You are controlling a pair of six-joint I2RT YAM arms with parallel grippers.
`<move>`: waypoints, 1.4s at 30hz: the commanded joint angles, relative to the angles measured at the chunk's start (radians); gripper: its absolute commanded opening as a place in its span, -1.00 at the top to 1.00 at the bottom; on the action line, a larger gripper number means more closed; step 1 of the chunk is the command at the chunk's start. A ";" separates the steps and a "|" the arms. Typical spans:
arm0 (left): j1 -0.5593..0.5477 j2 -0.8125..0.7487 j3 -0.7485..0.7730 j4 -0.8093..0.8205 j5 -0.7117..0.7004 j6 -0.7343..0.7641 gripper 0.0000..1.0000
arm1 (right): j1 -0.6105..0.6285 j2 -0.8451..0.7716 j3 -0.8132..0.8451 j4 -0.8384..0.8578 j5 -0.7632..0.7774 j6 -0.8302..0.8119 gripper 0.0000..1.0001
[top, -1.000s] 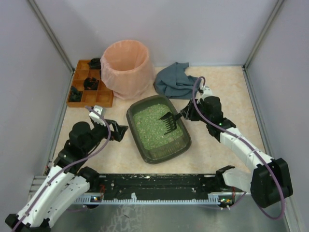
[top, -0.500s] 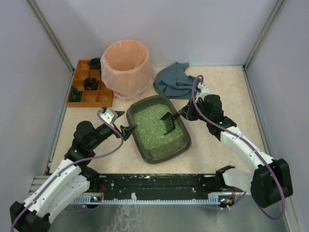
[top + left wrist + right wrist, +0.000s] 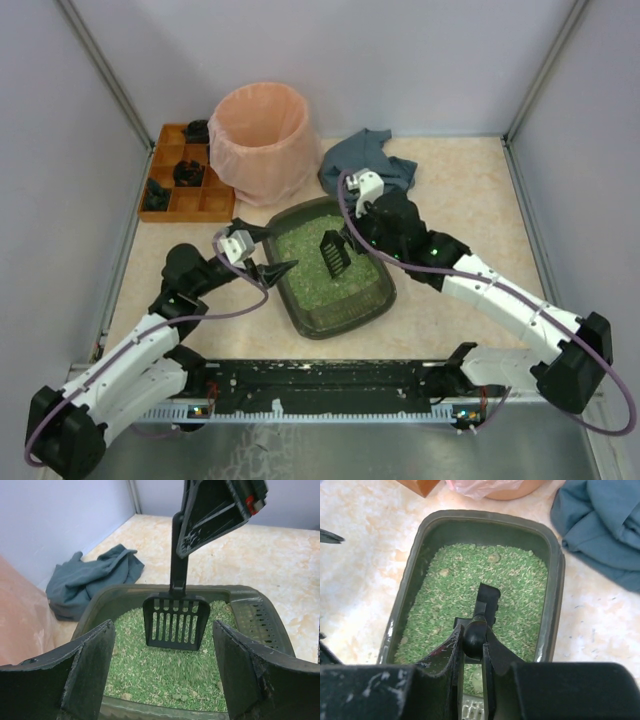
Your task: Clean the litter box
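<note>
The litter box, a dark olive-grey tray of green litter, lies mid-table; it also shows in the left wrist view and the right wrist view. My right gripper is shut on the handle of a black slotted scoop, which hangs blade-down over the litter. The scoop looks empty. My left gripper is open and empty at the box's left rim, facing the scoop. A few small pale clumps lie in the litter near it.
A round pink-lined bin stands behind the box at left. An orange compartmented tray with dark items sits at far left. A blue-grey cloth lies behind the box. Grey walls close in the sides.
My right arm swung left over the box and turned the scoop from lying flat to hanging blade-down. My left gripper moved right, up to the box's left rim.
</note>
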 commanded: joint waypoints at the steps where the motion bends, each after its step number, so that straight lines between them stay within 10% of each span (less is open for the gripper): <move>1: 0.005 -0.096 -0.007 -0.009 0.027 -0.011 -0.69 | 0.120 0.064 0.149 -0.082 0.274 -0.133 1.00; 12: 0.003 -0.253 -0.033 -0.140 -0.041 0.048 -0.72 | 0.213 0.150 0.317 -0.203 0.443 -0.114 1.00; 23: -0.007 -0.006 0.052 0.040 0.161 0.078 -0.47 | 0.213 0.078 0.270 -0.247 0.380 0.099 1.00; 42: -0.198 0.385 0.098 0.488 0.072 0.049 -0.51 | 0.214 0.046 0.276 -0.207 0.293 0.160 1.00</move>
